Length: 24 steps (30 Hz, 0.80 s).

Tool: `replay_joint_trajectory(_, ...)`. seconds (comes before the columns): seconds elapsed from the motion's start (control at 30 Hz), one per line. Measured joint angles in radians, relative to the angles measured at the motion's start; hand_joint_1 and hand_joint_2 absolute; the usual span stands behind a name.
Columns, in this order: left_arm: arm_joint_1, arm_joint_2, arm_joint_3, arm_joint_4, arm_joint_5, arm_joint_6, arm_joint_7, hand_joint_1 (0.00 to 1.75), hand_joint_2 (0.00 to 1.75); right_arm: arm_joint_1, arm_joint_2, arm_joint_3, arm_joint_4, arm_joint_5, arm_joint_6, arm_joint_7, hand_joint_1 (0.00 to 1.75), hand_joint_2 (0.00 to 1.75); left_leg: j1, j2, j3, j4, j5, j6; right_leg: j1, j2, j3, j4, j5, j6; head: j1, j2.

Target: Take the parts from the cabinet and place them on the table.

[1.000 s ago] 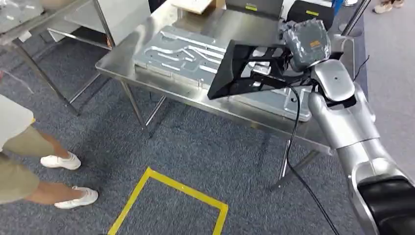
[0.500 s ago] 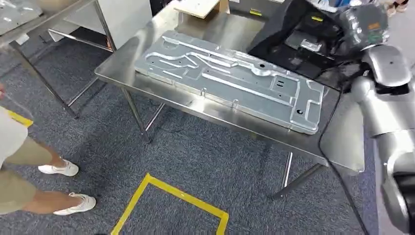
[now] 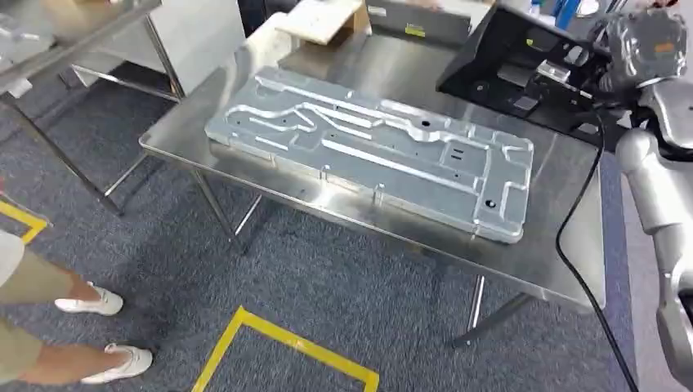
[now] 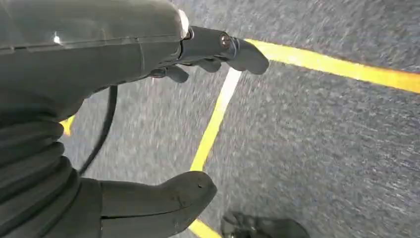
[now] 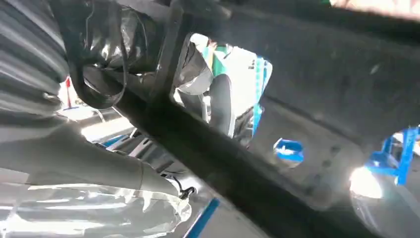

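My right hand (image 3: 633, 51), wrapped in clear plastic, grips a black plastic frame part (image 3: 523, 69) and holds it tilted above the far right end of the steel table (image 3: 564, 245). In the right wrist view the same black frame part (image 5: 277, 114) crosses the picture close up, with my plastic-wrapped right hand (image 5: 84, 163) against it. A large grey metal panel (image 3: 368, 147) lies flat along the table. My left hand (image 4: 163, 124) hangs over the grey carpet, fingers apart and holding nothing.
A person's legs and white shoes (image 3: 90, 304) stand at the left on the carpet. Yellow floor tape (image 3: 278, 339) marks a square in front of the table. A cardboard piece (image 3: 323, 18) lies at the table's far end. Another steel table (image 3: 73, 41) stands at upper left.
The right hand has carried the black frame from in front of the panel up and to the far right of the table. The camera view has shifted slightly.
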Motion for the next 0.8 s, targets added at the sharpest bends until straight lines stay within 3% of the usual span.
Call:
replay_joint_trajectory(0.07, 0.003, 0.001, 0.0, 0.0, 0.001, 0.0, 0.0, 0.0, 1.75, 0.018, -0.003, -0.002, 0.005, 0.0, -0.003, 0.001, 1.75, 1.75, -0.001, -0.002, 0.007, -0.016, 0.003, 0.009, 0.0, -0.001, 0.011, 0.007, 0.002, 0.014, 0.002, 0.0)
replay_joint_trajectory(0.13, 0.003, 0.001, 0.0, 0.0, 0.0, -0.002, 0.0, 0.0, 1.75, 0.024, -0.006, -0.004, 0.006, 0.0, -0.009, 0.005, 1.75, 1.75, 0.009, -0.001, 0.037, -0.037, 0.007, 0.017, -0.004, -0.003, 0.005, 0.034, -0.015, 0.023, 0.002, 0.0)
replay_joint_trajectory(0.17, 0.001, 0.001, 0.0, 0.0, 0.001, -0.002, 0.0, 0.0, 1.75, 0.021, -0.007, -0.004, 0.007, 0.0, -0.01, 0.008, 1.75, 1.75, 0.01, -0.001, 0.043, -0.041, 0.005, 0.019, -0.007, -0.004, -0.022, 0.085, -0.04, 0.031, 0.001, 0.0)
replay_joint_trajectory(0.23, 0.0, 0.001, 0.0, 0.0, 0.001, -0.002, 0.0, 0.0, 1.75, 0.024, -0.008, -0.005, 0.013, 0.0, -0.013, 0.008, 1.75, 1.75, 0.015, -0.001, 0.053, -0.042, -0.004, 0.019, -0.021, -0.004, -0.112, 0.232, -0.098, 0.049, 0.001, 0.0)
replay_joint_trajectory(0.27, 0.0, 0.001, 0.0, 0.0, 0.001, -0.002, 0.0, 0.0, 1.75, 0.031, -0.007, -0.005, 0.016, 0.0, -0.014, 0.008, 1.75, 1.75, 0.017, -0.001, 0.059, -0.042, -0.01, 0.017, -0.03, -0.005, -0.151, 0.285, -0.108, 0.057, 0.001, 0.0)
replay_joint_trajectory(0.3, 0.002, 0.001, 0.0, 0.0, 0.001, -0.002, 0.0, 0.0, 1.75, 0.037, -0.007, -0.005, 0.019, 0.0, -0.014, 0.008, 1.75, 1.75, 0.02, -0.001, 0.067, -0.042, -0.017, 0.013, -0.037, -0.006, -0.173, 0.301, -0.099, 0.06, 0.001, 0.0)
replay_joint_trajectory(0.33, 0.005, 0.001, 0.0, 0.0, 0.001, -0.002, 0.0, 0.0, 1.75, 0.041, -0.007, -0.005, 0.023, 0.0, -0.016, 0.007, 1.75, 1.75, 0.024, -0.002, 0.077, -0.04, -0.025, 0.009, -0.043, -0.009, -0.175, 0.275, -0.066, 0.066, 0.001, 0.0)
replay_joint_trajectory(0.37, 0.007, 0.001, 0.0, 0.0, 0.001, -0.002, 0.0, 0.0, 1.75, 0.041, -0.007, -0.005, 0.026, 0.002, -0.016, 0.007, 1.75, 1.75, 0.028, -0.003, 0.087, -0.038, -0.034, 0.004, -0.048, -0.011, -0.159, 0.212, -0.014, 0.072, 0.001, 0.0)
replay_joint_trajectory(0.43, 0.006, 0.001, 0.0, 0.0, 0.001, -0.002, 0.0, 0.0, 1.75, 0.04, -0.007, -0.005, 0.028, 0.009, -0.024, 0.006, 1.75, 1.75, 0.036, -0.004, 0.108, -0.033, -0.055, -0.007, -0.053, -0.015, -0.095, 0.038, 0.111, 0.077, 0.002, 0.0)
replay_joint_trajectory(0.47, 0.006, 0.001, 0.001, 0.0, 0.001, -0.002, 0.0, 0.0, 1.75, 0.043, -0.003, -0.004, 0.033, 0.021, -0.037, 0.006, 1.75, 1.75, 0.037, -0.005, 0.106, -0.041, -0.063, -0.017, -0.05, -0.014, -0.082, 0.013, 0.101, 0.078, 0.002, 0.0)
replay_joint_trajectory(0.5, 0.002, 0.002, 0.001, 0.0, 0.002, -0.002, -0.001, 0.0, 1.75, 0.037, 0.003, -0.003, 0.037, 0.028, -0.042, 0.005, 1.75, 1.75, 0.038, -0.003, 0.113, -0.035, -0.063, -0.025, -0.035, -0.017, -0.091, -0.01, 0.068, 0.071, 0.002, 0.0)
replay_joint_trajectory(0.53, 0.0, 0.002, 0.001, 0.0, 0.002, -0.001, 0.0, 0.0, 1.75, 0.039, 0.009, -0.002, 0.04, 0.038, -0.048, 0.006, 1.75, 1.75, 0.037, -0.003, 0.108, -0.037, -0.069, -0.035, -0.035, -0.018, -0.087, 0.001, 0.087, 0.054, -0.002, 0.0)
replay_joint_trajectory(0.57, 0.003, 0.002, 0.001, 0.0, 0.002, -0.002, -0.001, 0.0, 1.75, 0.044, 0.013, -0.002, 0.044, 0.05, -0.051, 0.008, 1.75, 1.75, 0.035, -0.002, 0.119, -0.033, -0.073, -0.042, -0.032, -0.015, -0.085, -0.001, 0.079, 0.043, 0.003, 0.0)
replay_joint_trajectory(0.63, 0.002, 0.002, 0.002, 0.0, 0.005, -0.002, -0.001, 0.0, 1.75, 0.049, 0.033, 0.001, 0.05, 0.071, -0.059, 0.01, 1.75, 1.75, 0.034, -0.001, 0.124, -0.032, -0.083, -0.05, -0.039, -0.014, -0.068, -0.006, 0.076, 0.027, 0.002, 0.0)
replay_joint_trajectory(0.67, 0.002, 0.003, 0.002, 0.0, 0.008, -0.002, -0.002, 0.0, 1.75, 0.046, 0.047, 0.002, 0.053, 0.082, -0.062, 0.013, 1.75, 1.75, 0.035, 0.0, 0.117, 0.001, -0.09, -0.051, -0.038, -0.012, -0.057, -0.009, 0.072, 0.02, 0.002, 0.0)
replay_joint_trajectory(0.7, -0.001, 0.003, 0.002, 0.0, 0.008, -0.002, -0.002, 0.0, 1.75, 0.041, 0.062, 0.004, 0.057, 0.088, -0.068, 0.015, 1.75, 1.75, 0.035, 0.0, 0.081, 0.068, -0.113, -0.052, -0.036, -0.015, -0.05, -0.01, 0.067, 0.012, -0.003, 0.0)
replay_joint_trajectory(0.8, 0.001, 0.01, 0.01, 0.0, 0.011, -0.002, 0.002, 0.0, 1.75, 0.036, 0.107, 0.015, 0.077, 0.111, -0.071, 0.018, 1.75, 1.75, 0.03, 0.0, -0.072, 0.295, -0.19, -0.05, -0.024, -0.012, -0.036, -0.009, 0.051, -0.004, -0.003, 0.0)
